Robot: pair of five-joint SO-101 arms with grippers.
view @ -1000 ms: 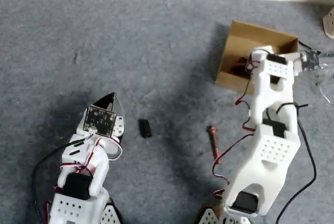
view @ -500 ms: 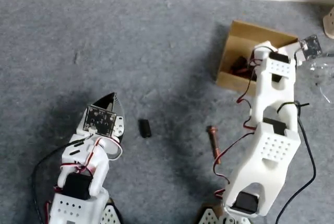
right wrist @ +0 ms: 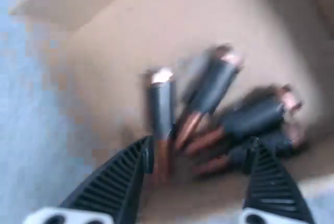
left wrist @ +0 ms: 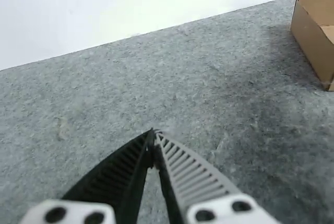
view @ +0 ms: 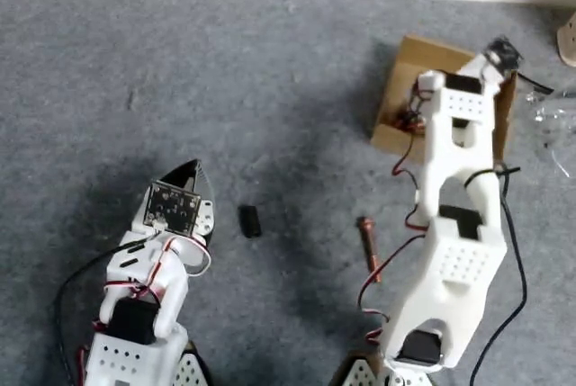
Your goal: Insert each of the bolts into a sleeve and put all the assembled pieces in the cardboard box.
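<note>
The cardboard box point(view: 409, 62) stands at the back right of the grey mat, and my right arm point(view: 454, 188) hangs over it. In the right wrist view my right gripper point(right wrist: 201, 153) is open above the box floor point(right wrist: 120, 46), where several copper bolts in black sleeves point(right wrist: 211, 85) lie in a heap. A loose copper bolt point(view: 369, 246) lies on the mat beside the right arm's base. A lone black sleeve point(view: 249, 220) lies near the middle. My left gripper point(left wrist: 154, 143) is shut and holds nothing, low over the mat to the left of that sleeve.
The grey mat point(view: 180, 71) runs back to a white wall. A corner of the cardboard box point(left wrist: 315, 25) shows in the left wrist view. Clear plastic and cables point(view: 549, 116) lie at the right edge.
The right arm's wrist has swung back and left over the box, and the arm has leaned a little left. The left arm, loose bolt and lone sleeve have stayed put.
</note>
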